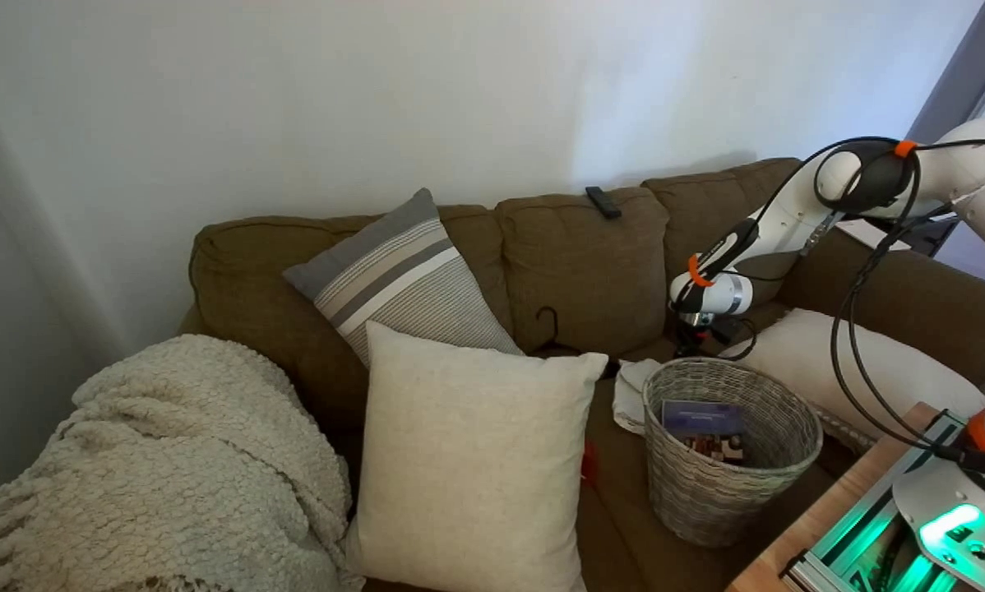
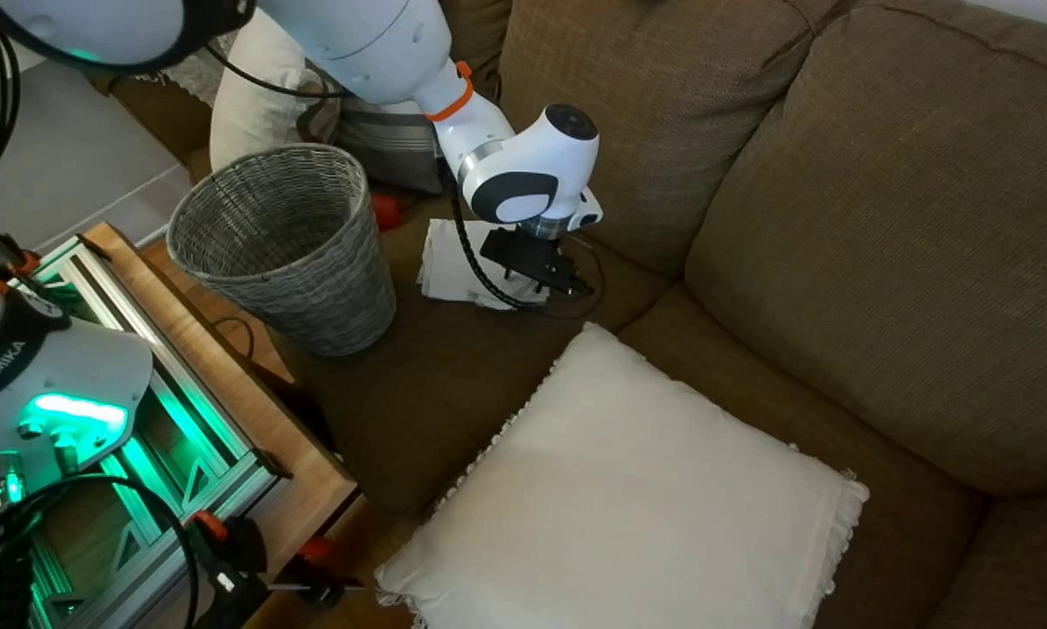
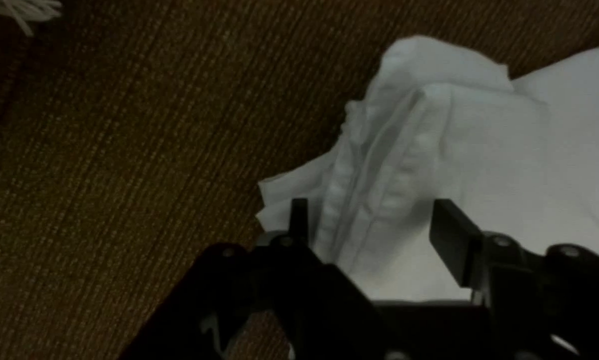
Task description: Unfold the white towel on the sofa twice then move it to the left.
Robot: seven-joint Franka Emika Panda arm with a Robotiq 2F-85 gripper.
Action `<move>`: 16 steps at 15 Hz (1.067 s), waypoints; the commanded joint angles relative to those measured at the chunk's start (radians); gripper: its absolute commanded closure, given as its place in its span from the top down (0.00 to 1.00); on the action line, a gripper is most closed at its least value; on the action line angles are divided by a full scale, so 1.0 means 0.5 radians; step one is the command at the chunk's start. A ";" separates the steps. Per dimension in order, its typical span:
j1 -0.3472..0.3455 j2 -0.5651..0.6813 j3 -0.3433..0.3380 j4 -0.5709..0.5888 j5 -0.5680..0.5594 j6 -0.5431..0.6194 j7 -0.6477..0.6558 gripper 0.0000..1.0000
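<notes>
The white towel point(image 2: 450, 262) lies folded in layers on the seat of the brown sofa point(image 2: 882, 227). It shows partly behind the basket in an exterior view point(image 1: 629, 393), where the sofa back point(image 1: 583, 271) is also in view. In the wrist view the towel point(image 3: 499, 145) has stacked folded edges running between my fingers, with the sofa fabric point(image 3: 129, 150) to the left. My gripper point(image 3: 369, 212) is open, its fingers wide apart over the towel's folded edge, with nothing clamped. In an exterior view the gripper point(image 2: 532, 281) is low over the towel; whether the tips touch it I cannot tell.
A wicker basket point(image 1: 698, 501) stands close beside the towel, also in an exterior view point(image 2: 340, 297). A white fringed pillow point(image 2: 628, 498) lies on the seat. Other pillows point(image 1: 476, 452), a hanger point(image 1: 552, 325), a remote point(image 1: 603, 202) and a red object point(image 2: 387, 210) are around.
</notes>
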 commanded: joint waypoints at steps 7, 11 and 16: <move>-0.013 -0.031 0.019 0.023 -0.025 0.042 0.006 0.54; 0.017 -0.090 -0.013 -0.027 -0.032 0.052 0.043 0.84; 0.038 -0.106 -0.014 -0.060 -0.029 0.055 0.056 0.81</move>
